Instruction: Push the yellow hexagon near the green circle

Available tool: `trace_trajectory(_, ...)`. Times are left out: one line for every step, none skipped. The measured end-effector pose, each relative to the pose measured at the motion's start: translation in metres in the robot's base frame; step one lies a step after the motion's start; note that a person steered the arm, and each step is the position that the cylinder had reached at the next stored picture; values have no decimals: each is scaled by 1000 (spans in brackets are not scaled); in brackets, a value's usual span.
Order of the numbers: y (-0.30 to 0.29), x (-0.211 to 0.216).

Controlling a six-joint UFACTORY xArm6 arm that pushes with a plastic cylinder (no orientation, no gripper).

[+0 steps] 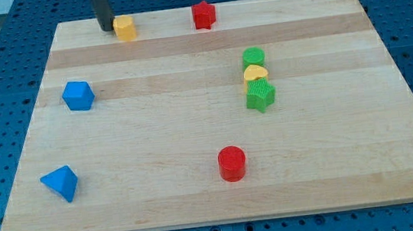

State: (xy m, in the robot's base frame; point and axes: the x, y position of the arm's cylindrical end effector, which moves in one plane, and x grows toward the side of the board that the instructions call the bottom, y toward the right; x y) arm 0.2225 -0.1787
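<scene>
The red cylinder (232, 163) sits nearest. Far away on the left, my tip (107, 28), a plain rod, touches the yellow hexagon (126, 28), well apart from the green circle (253, 57).

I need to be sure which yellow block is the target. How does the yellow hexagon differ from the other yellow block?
The yellow hexagon sits near the view's top left, right beside my tip; the yellow heart-like block lies right of centre. The hexagon stands alone, while the heart-like block is wedged between the green circle and a green star-like block. The hexagon has flat, angular sides; the other is rounded. Both are yellow and similar in size.
</scene>
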Motion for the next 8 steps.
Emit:
trace_trajectory(29,10)
trace_trajectory(53,32)
trace_trajectory(70,55)
trace_trajectory(101,65)
trace_trajectory(136,76)
trace_trajectory(167,89)
trace_trajectory(193,94)
trace_trajectory(216,94)
